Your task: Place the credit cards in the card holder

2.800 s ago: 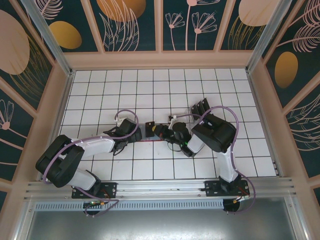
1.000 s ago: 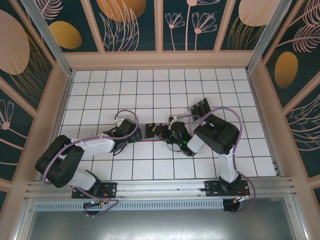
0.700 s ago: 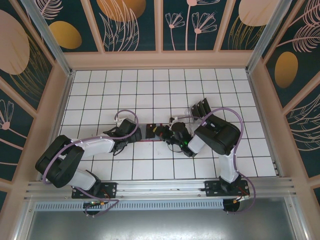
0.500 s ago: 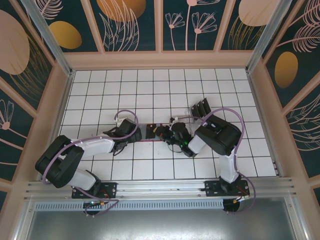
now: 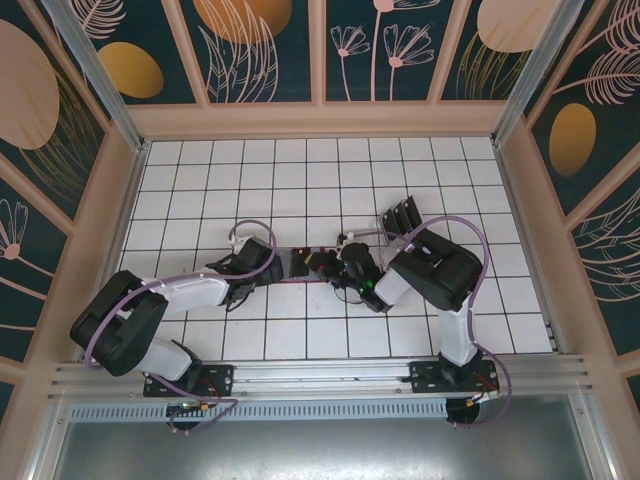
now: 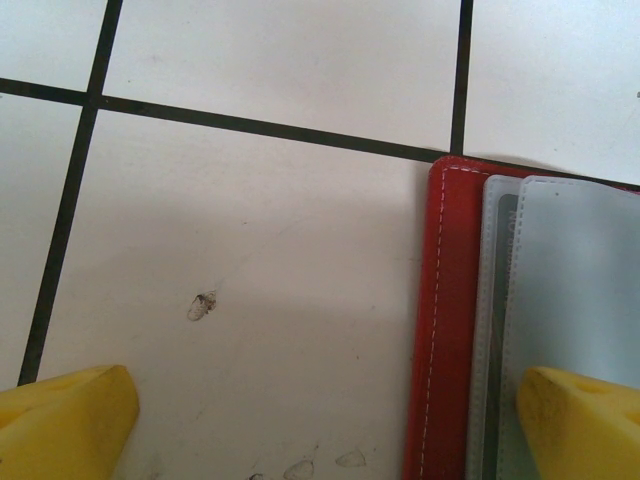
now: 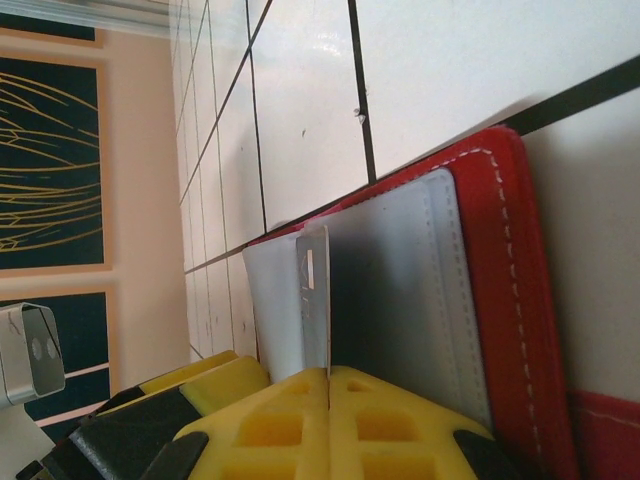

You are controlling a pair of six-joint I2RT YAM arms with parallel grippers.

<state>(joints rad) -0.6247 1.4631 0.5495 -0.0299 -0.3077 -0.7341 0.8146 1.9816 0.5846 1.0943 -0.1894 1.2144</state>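
Observation:
The red card holder (image 6: 445,320) lies open on the white tiles, its clear sleeves (image 7: 400,290) facing up. My left gripper (image 6: 325,430) is open wide at the holder's left end, and its right fingertip (image 6: 580,420) rests on a sleeve. My right gripper (image 7: 329,375) is shut on a thin credit card (image 7: 318,295), held edge-on over the sleeves. In the top view the holder (image 5: 298,264) sits between the left gripper (image 5: 272,265) and the right gripper (image 5: 322,265).
More dark cards stand in a rack (image 5: 402,215) behind the right arm. White tiled floor (image 5: 300,180) stretches beyond the holder. Dark green, plant-patterned panels in beige-pink frames enclose the table on three sides.
The right gripper has edged slightly left over the holder with its card. The left arm has stayed put.

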